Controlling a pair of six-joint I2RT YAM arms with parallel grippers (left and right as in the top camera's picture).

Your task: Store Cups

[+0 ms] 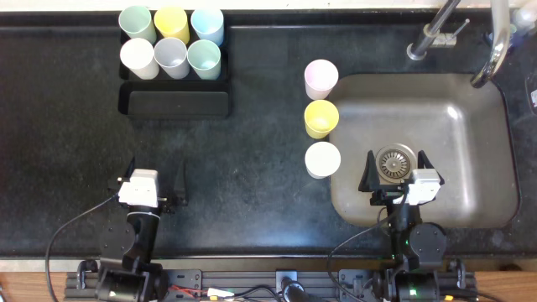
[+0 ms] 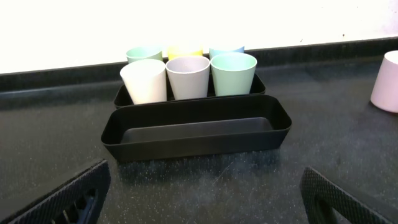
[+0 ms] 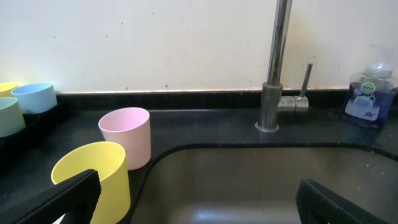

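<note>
The left end effector [image 1: 157, 179] and the right end effector [image 1: 395, 168] both hang with textured black fingers spread and empty, the right over the steel sink [image 1: 470, 126]. A white cup [image 1: 322, 159], a yellow cup [image 1: 320, 118] and a pink cup [image 1: 320, 78], all smooth and tapered, stand in a row on the speckled black bench [image 1: 67, 126] beside the sink's rim. Farther back, an empty round-cornered black tray [image 2: 199, 144] sits just before a second tray [image 2: 118, 98] packed with six pastel cups [image 1: 172, 55].

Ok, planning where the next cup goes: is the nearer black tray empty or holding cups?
Empty. The front tray shows a bare floor; all six stored cups stand in the rear tray behind it.
</note>
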